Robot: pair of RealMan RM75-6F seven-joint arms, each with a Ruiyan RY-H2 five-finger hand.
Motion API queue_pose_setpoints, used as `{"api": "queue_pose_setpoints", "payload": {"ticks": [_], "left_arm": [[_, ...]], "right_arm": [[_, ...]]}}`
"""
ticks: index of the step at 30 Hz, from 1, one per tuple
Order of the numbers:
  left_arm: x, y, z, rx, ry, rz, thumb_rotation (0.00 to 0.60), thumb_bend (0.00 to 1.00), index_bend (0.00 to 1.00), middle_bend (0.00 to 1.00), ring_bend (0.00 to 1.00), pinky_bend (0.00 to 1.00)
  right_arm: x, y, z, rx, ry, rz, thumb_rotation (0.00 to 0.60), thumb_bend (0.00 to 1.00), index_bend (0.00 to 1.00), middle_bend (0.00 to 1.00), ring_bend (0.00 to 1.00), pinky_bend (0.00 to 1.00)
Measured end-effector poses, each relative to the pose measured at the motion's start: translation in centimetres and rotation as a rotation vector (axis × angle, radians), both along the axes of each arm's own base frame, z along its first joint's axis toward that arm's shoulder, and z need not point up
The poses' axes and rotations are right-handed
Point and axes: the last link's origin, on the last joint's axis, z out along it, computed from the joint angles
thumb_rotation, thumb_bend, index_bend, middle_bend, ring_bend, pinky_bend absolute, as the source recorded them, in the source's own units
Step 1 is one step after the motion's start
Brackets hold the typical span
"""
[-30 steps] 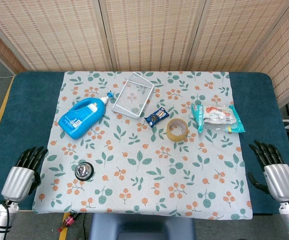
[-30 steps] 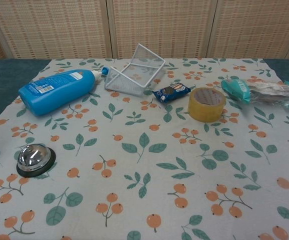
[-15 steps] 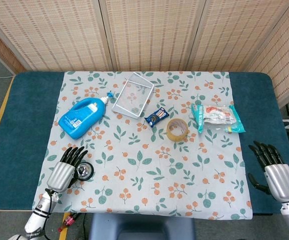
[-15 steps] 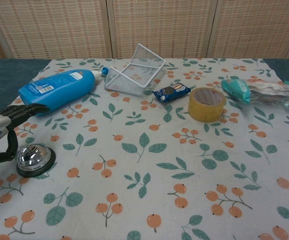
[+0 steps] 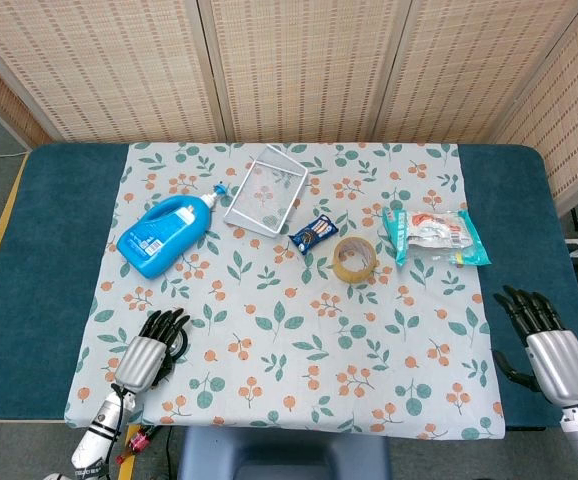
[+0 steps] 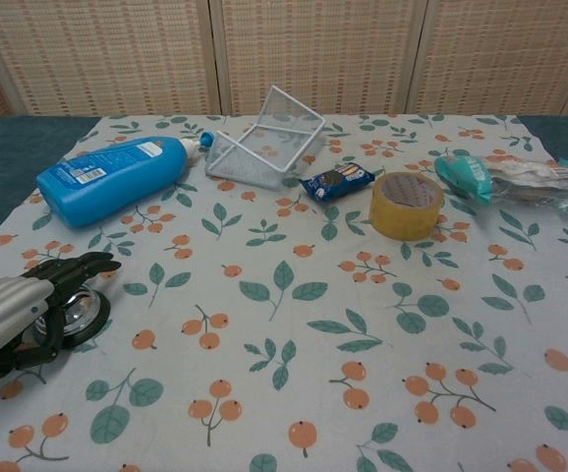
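The fingers [image 6: 78, 267] of the left hand [image 6: 14, 310] were stretched out over the little silver bell [image 6: 76, 307]. They lay right above the bell and hid most of it. I could not tell if they were touching the bell or just hanging over it. The hand was not wrapped around anything, and its fingers were a bit apart.

The bell sat near the front left part of the table [image 5: 39, 250], on the flowery cloth [image 5: 299, 340]. In the head view the left hand [image 5: 151, 352] covered the bell from above.

The right hand [image 5: 549, 345] was far away on the other side, past the edge of the cloth, over the blue part of the table. Its fingers were spread out and it held nothing.

Farther back on the cloth lay a blue bottle [image 6: 107, 175] on its side. Next to its cap was a white wire rack [image 6: 264, 138]. Beside the rack was a small dark snack pack [image 6: 337, 181], and then a roll of tape [image 6: 406, 205]. A crinkly bag [image 6: 505, 177] lay at the far right.
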Motion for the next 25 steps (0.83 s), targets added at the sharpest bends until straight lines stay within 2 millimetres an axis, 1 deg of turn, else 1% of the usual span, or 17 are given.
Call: {"api": "queue_pose_setpoints", "payload": {"ticks": [5,7,10,12,16,19,20,22,23,25], "left_arm": [[-0.7,-0.1,-1.0,-0.032,0.007,0.024,0.6,1.0,0.0,0.0,0.0,0.0],[-0.8,-0.1,-1.0,-0.028,0.011,0.022,0.6,1.0,0.0,0.0,0.0,0.0],[-0.5,0.0,-0.3,0.001,0.002,0.0,0.6,1.0,0.0,0.0,0.0,0.0],[-0.2,0.1,1.0,0.038,-0.003,-0.033,0.6,1.0,0.0,0.0,0.0,0.0],[-0.2,0.1,4.6,0.099,0.028,-0.086,0.6,1.0,0.0,0.0,0.0,0.0],[-0.8,-0.3,8.5,0.142,0.082,-0.098,0.6,1.0,0.0,0.0,0.0,0.02],[-1.1,-0.6,10.1,0.162,0.106,-0.09,0.6,1.0,0.01,0.0,0.0,0.03],[-1.8,-1.3,12.6,0.197,0.147,-0.063,0.6,1.0,0.04,0.0,0.0,0.03],[-2.4,-1.6,14.2,0.227,0.181,-0.036,0.6,1.0,0.04,0.0,0.0,0.04],[-3.1,-2.0,16.0,0.271,0.22,0.01,0.6,1.0,0.04,0.0,0.0,0.04]], "right_arm": [[0.0,0.0,0.0,0.0,0.0,-0.001,0.6,0.32,0.07,0.0,0.0,0.0],[0.0,0.0,0.0,0.0,0.0,-0.001,0.6,0.32,0.07,0.0,0.0,0.0],[0.0,-0.1,0.1,-0.003,-0.004,0.0,0.6,0.32,0.07,0.0,0.0,0.0],[0.0,-0.1,0.1,-0.005,-0.003,-0.002,0.6,0.32,0.07,0.0,0.0,0.0],[-0.1,-0.3,-0.1,0.002,0.001,-0.007,0.6,0.32,0.07,0.0,0.0,0.0],[0.0,-0.2,-0.3,0.007,0.005,-0.005,0.6,0.32,0.07,0.0,0.0,0.0],[0.0,-0.2,-0.3,0.009,0.006,-0.003,0.6,0.32,0.07,0.0,0.0,0.0],[0.1,-0.1,-0.4,0.01,0.007,0.002,0.6,0.32,0.07,0.0,0.0,0.0],[0.1,-0.1,-0.4,0.008,0.007,0.005,0.6,0.32,0.07,0.0,0.0,0.0],[0.0,-0.1,-0.5,0.006,0.011,0.005,0.6,0.32,0.07,0.0,0.0,0.0]]}}
